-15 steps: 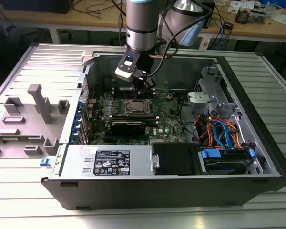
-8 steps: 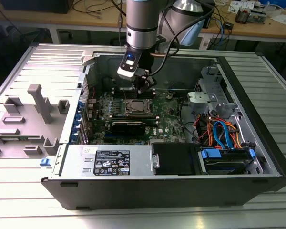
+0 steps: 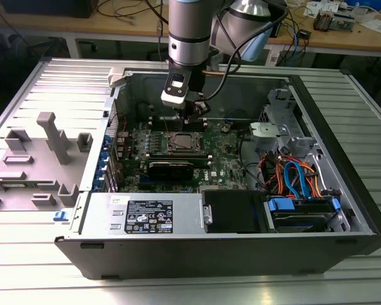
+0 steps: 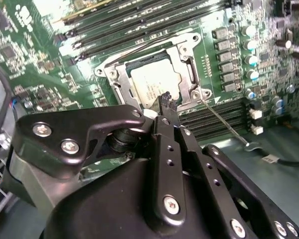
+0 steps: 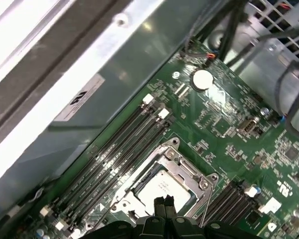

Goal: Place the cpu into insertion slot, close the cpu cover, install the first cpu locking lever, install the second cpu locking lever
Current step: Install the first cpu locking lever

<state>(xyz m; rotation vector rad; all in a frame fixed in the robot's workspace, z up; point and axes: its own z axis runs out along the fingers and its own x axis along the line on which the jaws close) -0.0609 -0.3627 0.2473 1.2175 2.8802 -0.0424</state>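
The cpu (image 4: 150,85), a flat silvery square, lies in the insertion slot (image 3: 183,143) on the green board. The cpu cover (image 4: 183,63), a silvery frame, is down flat around it, and the chip shows through its window. A thin wire locking lever (image 4: 223,123) sticks out at an angle from one socket corner, across the black memory slots. My gripper (image 4: 167,101) hangs just above the socket's edge, its black fingertips (image 5: 159,204) pressed together with nothing between them. In the first wrist view, the cpu (image 5: 162,186) and cover (image 5: 190,173) sit right under the tips.
The board sits deep in an open computer case (image 3: 343,159) with metal walls all around. Long memory slots (image 5: 114,159) flank the socket. A bundle of orange and blue cables (image 3: 292,175) and a drive cage lie toward the exterior view's right. The power supply (image 3: 146,216) sits at the front.
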